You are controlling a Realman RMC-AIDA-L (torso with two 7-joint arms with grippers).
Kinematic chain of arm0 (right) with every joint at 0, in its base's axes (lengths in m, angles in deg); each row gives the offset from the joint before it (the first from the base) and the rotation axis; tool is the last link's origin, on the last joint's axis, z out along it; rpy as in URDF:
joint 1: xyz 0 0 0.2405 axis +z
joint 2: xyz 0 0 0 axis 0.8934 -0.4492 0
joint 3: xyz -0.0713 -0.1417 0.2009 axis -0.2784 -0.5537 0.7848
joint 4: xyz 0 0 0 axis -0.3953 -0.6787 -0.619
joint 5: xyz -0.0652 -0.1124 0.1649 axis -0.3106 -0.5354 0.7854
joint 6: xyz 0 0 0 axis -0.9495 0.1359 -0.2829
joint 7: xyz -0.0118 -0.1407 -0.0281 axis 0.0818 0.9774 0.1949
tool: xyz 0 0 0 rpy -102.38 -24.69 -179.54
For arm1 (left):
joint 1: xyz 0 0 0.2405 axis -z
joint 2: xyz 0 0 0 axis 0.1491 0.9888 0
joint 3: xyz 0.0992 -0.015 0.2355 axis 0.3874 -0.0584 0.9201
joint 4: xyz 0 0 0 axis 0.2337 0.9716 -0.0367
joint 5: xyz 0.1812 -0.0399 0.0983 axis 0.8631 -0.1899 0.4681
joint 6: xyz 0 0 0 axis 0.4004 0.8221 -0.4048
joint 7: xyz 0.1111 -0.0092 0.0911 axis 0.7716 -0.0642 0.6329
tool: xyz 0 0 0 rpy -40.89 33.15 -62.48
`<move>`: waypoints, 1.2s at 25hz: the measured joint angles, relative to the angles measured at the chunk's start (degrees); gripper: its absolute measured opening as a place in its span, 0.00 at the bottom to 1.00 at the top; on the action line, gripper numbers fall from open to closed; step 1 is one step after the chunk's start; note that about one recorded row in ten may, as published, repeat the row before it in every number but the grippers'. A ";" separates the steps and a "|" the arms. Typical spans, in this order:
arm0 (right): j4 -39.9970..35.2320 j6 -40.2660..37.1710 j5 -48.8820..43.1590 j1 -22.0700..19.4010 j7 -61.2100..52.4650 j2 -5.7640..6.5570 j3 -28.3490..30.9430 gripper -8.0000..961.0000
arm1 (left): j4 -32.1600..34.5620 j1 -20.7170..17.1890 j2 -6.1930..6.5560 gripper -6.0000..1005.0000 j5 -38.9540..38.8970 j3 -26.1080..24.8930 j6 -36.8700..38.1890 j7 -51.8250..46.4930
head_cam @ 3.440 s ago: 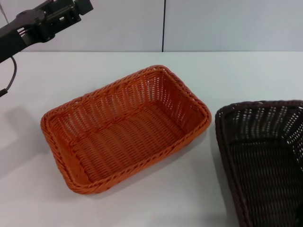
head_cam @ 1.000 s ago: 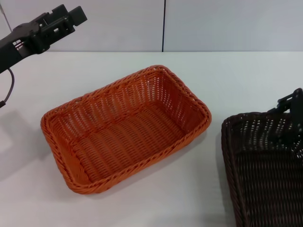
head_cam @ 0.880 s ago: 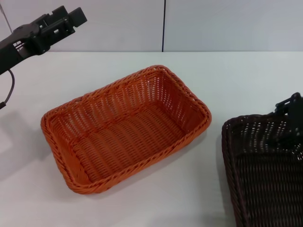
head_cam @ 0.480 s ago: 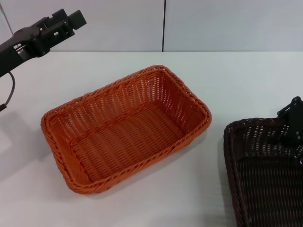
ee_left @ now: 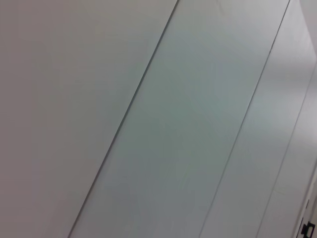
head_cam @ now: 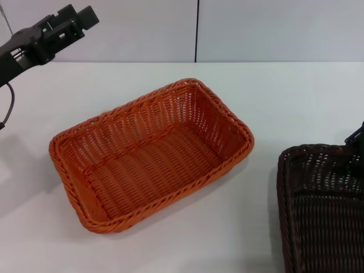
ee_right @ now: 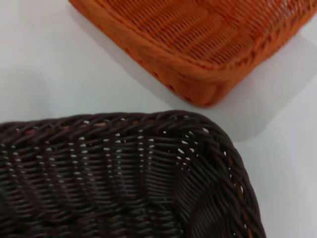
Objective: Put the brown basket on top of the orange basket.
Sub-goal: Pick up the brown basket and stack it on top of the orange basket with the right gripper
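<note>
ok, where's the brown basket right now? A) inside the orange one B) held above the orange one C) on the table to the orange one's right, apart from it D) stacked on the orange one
C: the brown basket sits at the head view's right edge, with bare table between it and the orange basket.

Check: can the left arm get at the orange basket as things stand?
Probably yes. The left claw is raised at the far left, and nothing lies between it and the orange basket, which sits open on the table.
</note>
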 joint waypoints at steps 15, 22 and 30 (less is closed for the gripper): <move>1.98 -19.59 11.26 -1.63 1.99 8.61 9.92 0.19 | -0.07 1.08 0.12 0.82 -0.07 -1.49 0.01 0.05; 2.33 -20.25 17.27 -2.45 1.01 8.28 15.09 0.18 | -0.08 1.70 0.24 0.82 0.02 -2.87 0.05 0.72; 2.69 -19.88 21.89 -3.27 0.46 5.48 16.12 0.18 | -0.15 1.86 0.27 0.82 0.29 -3.55 0.01 1.41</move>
